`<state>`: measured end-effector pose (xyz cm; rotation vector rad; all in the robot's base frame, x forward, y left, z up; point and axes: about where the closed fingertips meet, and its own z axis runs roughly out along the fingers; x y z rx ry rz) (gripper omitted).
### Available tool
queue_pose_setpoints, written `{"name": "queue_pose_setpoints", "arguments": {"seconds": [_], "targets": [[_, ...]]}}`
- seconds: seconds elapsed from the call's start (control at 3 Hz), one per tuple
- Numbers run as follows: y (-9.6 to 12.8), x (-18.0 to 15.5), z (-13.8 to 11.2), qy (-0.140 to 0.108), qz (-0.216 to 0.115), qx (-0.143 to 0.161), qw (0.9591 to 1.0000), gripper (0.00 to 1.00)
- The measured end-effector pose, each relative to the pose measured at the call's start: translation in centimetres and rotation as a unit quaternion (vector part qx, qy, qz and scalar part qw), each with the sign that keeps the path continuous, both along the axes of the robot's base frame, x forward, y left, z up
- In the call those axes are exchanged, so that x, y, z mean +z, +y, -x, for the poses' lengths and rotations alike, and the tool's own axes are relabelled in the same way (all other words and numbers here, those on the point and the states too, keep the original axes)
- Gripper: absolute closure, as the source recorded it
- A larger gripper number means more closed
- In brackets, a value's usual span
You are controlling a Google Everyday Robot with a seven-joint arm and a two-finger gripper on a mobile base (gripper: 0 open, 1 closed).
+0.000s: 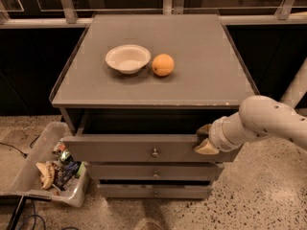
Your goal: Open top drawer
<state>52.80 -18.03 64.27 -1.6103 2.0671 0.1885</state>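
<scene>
The wide grey top drawer (120,148) sits directly under the grey counter (206,71). It stands partly out from the cabinet, with a dark gap showing between the top edge of its front and the overhanging slab. Its small round metal knob (155,153) is at the centre of the front, with nothing touching it.

The end effector (205,139), tan at the tip, is at the right end of that drawer front, right against its upper edge. Whether it is spread or clamped there I cannot tell from where I stand. The thick white arm (268,121) reaches in from the right, low and roughly level with the drawer.

Below are two shallower grey drawer fronts, the middle one (120,170) and the bottom one (124,191), each with a similar knob. Both sit further back than the top one.

On the counter, a shallow cream round bowl (127,58) stands left of centre, and an orange round fruit (163,64) sits just beside it on the right.

On the speckled floor to the left of the cabinet, a clear plastic bin (29,171) holds a jumble of wrappers and small packets.
</scene>
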Motion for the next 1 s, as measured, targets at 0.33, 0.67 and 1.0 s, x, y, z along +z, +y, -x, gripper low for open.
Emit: {"name": "queue_pose_setpoints", "arguments": {"seconds": [0.33,0.67,1.0], "targets": [[0.00,0.00,0.00,0.000,0.000,0.000,1.0000,0.58],[0.01,0.00,0.00,0.000,0.000,0.000,1.0000,0.35],[0.01,0.00,0.00,0.000,0.000,0.000,1.0000,0.37]]}}
